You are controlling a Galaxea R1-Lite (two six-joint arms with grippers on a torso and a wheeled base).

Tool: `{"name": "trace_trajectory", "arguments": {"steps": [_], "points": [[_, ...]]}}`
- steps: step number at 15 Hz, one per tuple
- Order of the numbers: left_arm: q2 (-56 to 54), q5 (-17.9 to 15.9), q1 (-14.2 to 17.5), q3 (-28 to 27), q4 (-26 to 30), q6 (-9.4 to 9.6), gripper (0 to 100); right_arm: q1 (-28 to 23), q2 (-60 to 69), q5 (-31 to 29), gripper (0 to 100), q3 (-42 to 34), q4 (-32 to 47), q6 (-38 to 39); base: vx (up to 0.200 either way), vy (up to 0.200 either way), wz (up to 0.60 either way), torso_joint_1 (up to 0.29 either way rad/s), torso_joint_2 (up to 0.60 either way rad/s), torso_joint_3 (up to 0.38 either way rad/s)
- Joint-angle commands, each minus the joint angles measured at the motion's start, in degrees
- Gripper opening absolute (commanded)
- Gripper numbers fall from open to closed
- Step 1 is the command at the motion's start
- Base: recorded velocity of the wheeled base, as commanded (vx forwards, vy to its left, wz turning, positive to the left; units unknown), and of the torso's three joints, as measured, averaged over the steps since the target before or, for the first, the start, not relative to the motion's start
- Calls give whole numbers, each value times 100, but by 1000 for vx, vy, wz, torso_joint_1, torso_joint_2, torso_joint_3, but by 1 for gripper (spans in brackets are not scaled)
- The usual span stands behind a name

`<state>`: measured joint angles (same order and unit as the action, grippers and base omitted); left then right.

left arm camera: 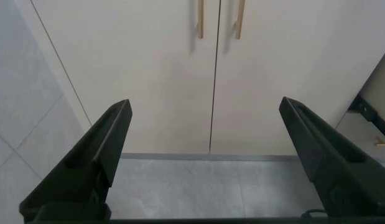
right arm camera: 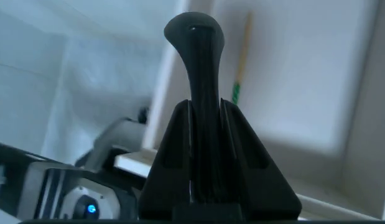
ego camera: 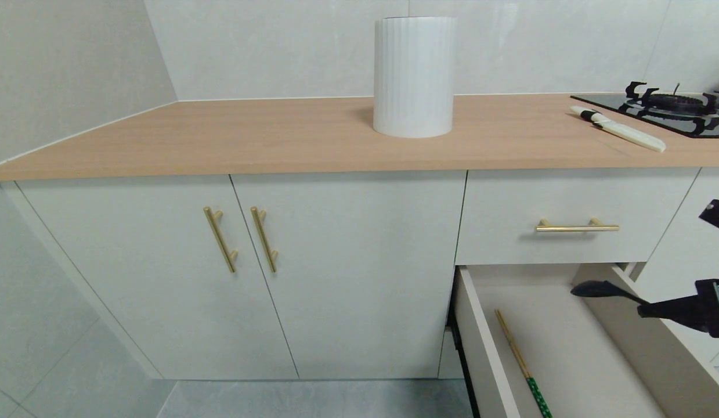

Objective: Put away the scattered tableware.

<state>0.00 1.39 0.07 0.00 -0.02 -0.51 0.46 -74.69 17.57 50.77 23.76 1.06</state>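
One black spoon [ego camera: 603,288] hangs pinched by its handle in your right claw [ego camera: 649,309] over the open drawer [ego camera: 481,342] — likely light, stiff, slick (plastic, probably) — the handle suits; left claw [left arm camera: 204,104] stands spread.

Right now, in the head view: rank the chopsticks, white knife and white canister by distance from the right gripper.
1. Chopsticks, in the open drawer just below the right gripper, which holds the black spoon.
2. White knife, on the counter, right end, by the hob.
3. White canister, mid-counter, toward the back.
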Motion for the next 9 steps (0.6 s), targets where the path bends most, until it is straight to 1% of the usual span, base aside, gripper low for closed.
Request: {"name": "trace_trajectory", "arguments": {"steps": [1,2,4,5,7,8,9], "points": [[0,2,1,0,-6,-2,100,-64,-1003,-350,0,-112,-56,-9,0,0,0,0,0,0],[0,2,1,0,-6,-2,100,-231,-1390,-676,0,-112,-100,-9,0,0,0,0,0,0],[0,2,1,0,-6,-2,100,-398,-1707,-684,0,-156,-390,-9,0,0,0,0,0,0],[9,2,1,0,-6,-2,100,-459,-1838,-684,0,-279,-706,-9,0,0,0,0,0,0],[0,2,1,0,2,-2,100,-495,-2102,-693,0,-683,-1673,-18,0,0,0,0,0,0],[0,2,1,0,-6,-2,100,-495,-2181,-702,0,-744,-1822,-18,0,0,0,0,0,0],[0,2,1,0,-6,-2,100,-495,-2454,-702,0,-876,-2174,-18,0,0,0,0,0,0]]}}
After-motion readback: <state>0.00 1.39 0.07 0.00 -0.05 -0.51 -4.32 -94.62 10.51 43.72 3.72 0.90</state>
